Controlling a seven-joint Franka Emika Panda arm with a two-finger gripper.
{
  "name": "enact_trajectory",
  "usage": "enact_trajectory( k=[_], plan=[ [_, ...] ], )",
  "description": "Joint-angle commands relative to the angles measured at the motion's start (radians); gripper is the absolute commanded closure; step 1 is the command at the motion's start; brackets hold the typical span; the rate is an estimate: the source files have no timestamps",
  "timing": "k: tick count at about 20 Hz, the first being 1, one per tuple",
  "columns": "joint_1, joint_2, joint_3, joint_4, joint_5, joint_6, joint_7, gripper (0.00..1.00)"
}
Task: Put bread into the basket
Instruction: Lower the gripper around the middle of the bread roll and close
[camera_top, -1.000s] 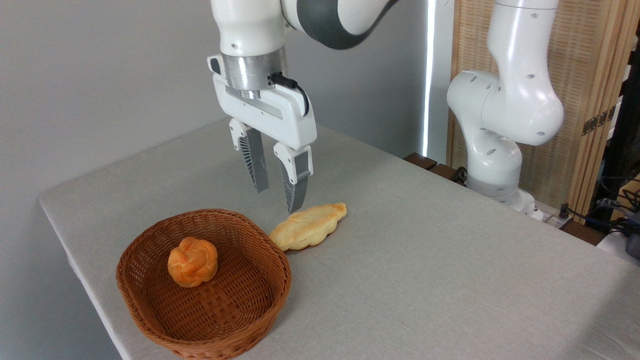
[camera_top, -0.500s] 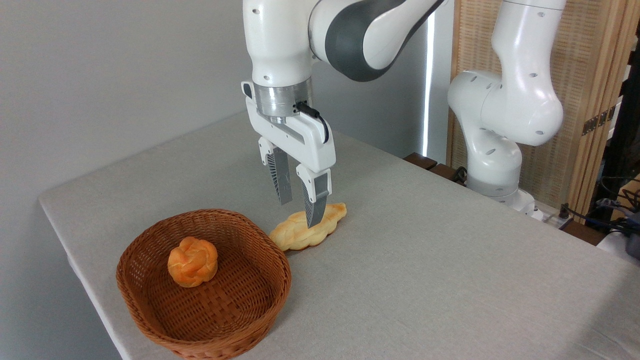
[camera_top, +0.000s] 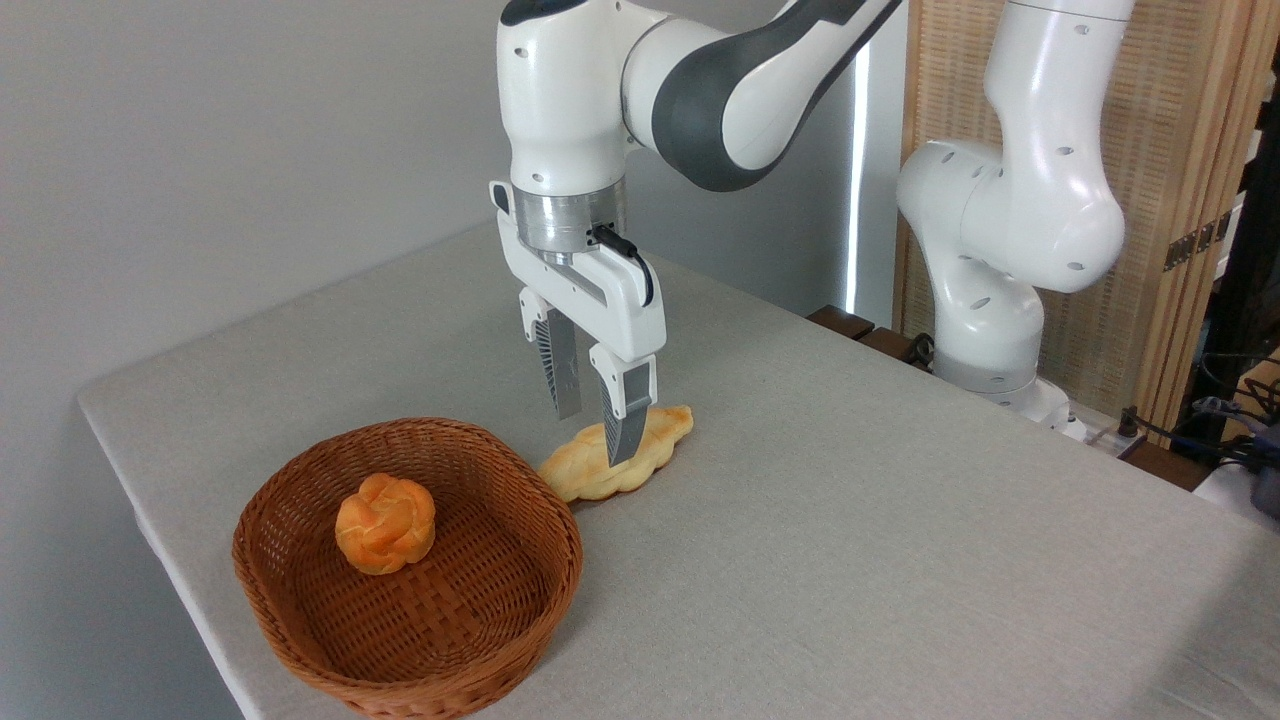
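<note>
The bread (camera_top: 655, 443), a long flat braided pale golden loaf, lies on the grey table just right of the basket (camera_top: 300, 490), a round reddish-brown wicker one with a thick rim. My gripper (camera_top: 592, 437) points straight down over the loaf's middle, open, one finger behind the loaf and one in front of it, tips just above it. Nothing is held between the fingers.
A small round orange knot-shaped roll (camera_top: 385, 523) sits inside the basket. The arm's white base (camera_top: 985, 330) stands at the table's far right edge. Cables and a wooden screen lie beyond the table on the right.
The gripper has swung right from beside the basket to over the loaf and come down a little. It has stayed open. Loaf, basket and roll have not moved.
</note>
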Motion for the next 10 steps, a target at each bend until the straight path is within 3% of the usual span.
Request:
enact_trajectory(
  k=[1, 10],
  plan=[
    [-0.009, -0.015, 0.010, -0.039, -0.020, 0.047, 0.037, 0.00],
    [-0.009, -0.012, 0.010, -0.056, -0.022, 0.078, 0.060, 0.00]
  ],
)
